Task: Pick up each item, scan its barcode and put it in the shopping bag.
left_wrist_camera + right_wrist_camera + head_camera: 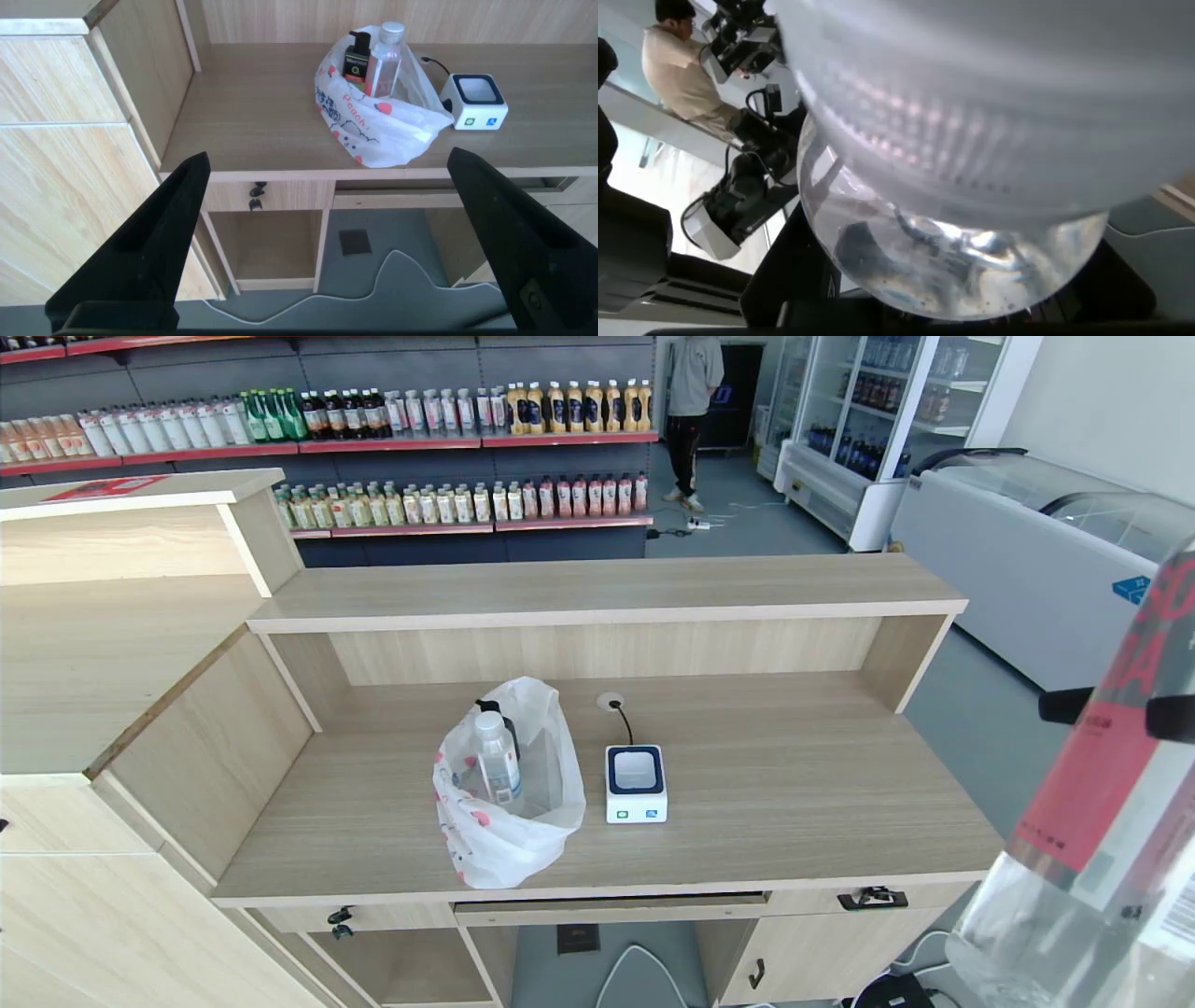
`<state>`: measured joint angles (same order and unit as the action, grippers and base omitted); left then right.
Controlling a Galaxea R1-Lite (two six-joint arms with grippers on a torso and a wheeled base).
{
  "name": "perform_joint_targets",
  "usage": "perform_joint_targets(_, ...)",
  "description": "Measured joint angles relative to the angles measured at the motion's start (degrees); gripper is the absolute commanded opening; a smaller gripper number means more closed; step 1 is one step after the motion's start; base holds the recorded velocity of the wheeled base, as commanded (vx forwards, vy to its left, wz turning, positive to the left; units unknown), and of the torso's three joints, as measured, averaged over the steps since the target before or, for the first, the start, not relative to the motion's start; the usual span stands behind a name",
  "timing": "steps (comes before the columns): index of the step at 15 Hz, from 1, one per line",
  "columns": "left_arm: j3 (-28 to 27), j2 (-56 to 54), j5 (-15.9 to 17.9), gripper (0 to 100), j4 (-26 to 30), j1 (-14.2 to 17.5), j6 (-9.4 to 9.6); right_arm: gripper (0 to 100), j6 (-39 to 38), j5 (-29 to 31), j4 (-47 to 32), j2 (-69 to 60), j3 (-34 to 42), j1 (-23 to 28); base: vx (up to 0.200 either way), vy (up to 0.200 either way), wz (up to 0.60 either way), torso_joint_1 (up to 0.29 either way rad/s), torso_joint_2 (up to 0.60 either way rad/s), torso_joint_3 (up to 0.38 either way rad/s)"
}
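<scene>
You're partway through. The shopping bag (495,840) stands open on the tabletop (794,784), left of centre. It already holds two items: a clear bottle (495,756) with a white cap, and behind it a dark-capped bottle (492,709). Both stand upright inside the bag.

Your right end effector (1120,711) is clamped across a third item, a red-labelled bottle (1102,775). It is held up at the near right, off the tabletop's edge and well apart from the scanner (636,784). Whether it has been scanned you can't tell from here. By its position, I'd judge that the scan and the drop into the bag are both left to do.

Your left end effector (329,187) is empty, with its fingers spread wide. It sits at the near left, below the tabletop's front edge.

The held bottle is large, clear plastic, tilted with its base towards you. A red wrap covers its middle, and a white patch of print shows low on its right side. Its base is rounded, see-through and ribbed just above the bottom. No other loose items lie on the tabletop, so this looks like the last one.
</scene>
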<state>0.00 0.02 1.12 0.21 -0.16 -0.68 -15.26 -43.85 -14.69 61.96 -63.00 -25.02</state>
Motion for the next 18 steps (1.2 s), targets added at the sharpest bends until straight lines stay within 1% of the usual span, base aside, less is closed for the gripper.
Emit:
perform_joint_targets(4,0.0,0.0,0.02,100,0.0,-0.05,0.02,0,-0.01,0.12,-2.19,-3.1,2.0,0.07,0.0,0.0,0.0,0.0,0.0,0.0)
perform_joint_targets(7,0.0,0.0,0.02,100,0.0,-0.02,0.02,0,-0.01,0.17,-2.39,-5.02,3.3,0.16,0.0,0.0,0.0,0.0,0.0,0.0)
perform_joint_targets(18,0.0,0.0,0.02,100,0.0,-0.02,0.0,0,-0.11,1.12,-2.26,-5.02,2.06,0.66,0.0,0.0,0.0,0.0,0.0,0.0)
